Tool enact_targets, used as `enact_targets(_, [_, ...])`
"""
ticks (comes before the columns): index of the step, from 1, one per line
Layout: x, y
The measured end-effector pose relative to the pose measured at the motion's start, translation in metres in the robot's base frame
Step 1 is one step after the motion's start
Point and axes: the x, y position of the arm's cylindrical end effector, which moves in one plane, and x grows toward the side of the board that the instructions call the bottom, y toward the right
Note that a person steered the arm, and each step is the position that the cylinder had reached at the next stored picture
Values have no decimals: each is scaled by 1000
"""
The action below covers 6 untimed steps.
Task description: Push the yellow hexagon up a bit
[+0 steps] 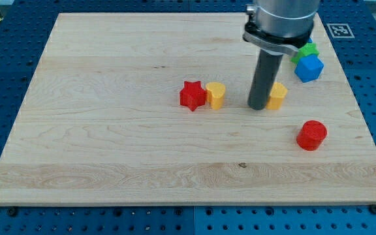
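My tip [258,107] sits down on the wooden bench [109,130], right of centre, touching or just beside the left edge of the yellow hexagon [278,95], which it partly hides. No hand here, just a straight dark rod, so nothing to call wide, narrow or holding. The yellow hexagon lies in the bench's right half, a little above mid-height. Well to its left a second yellow block [215,95], shape unclear, touches or nearly touches a red star [192,95] on its left. Toward the view's bottom right of the hexagon a red cylinder [312,135] stands apart. Near the view's top right a blue cube [308,68] sits beside a green block [307,49], partly hidden by the arm, shape unclear.
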Motion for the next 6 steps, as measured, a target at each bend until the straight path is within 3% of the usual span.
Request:
enact_targets(2, [0,52])
enact_targets(4, [0,13])
enact_targets(6, [10,53])
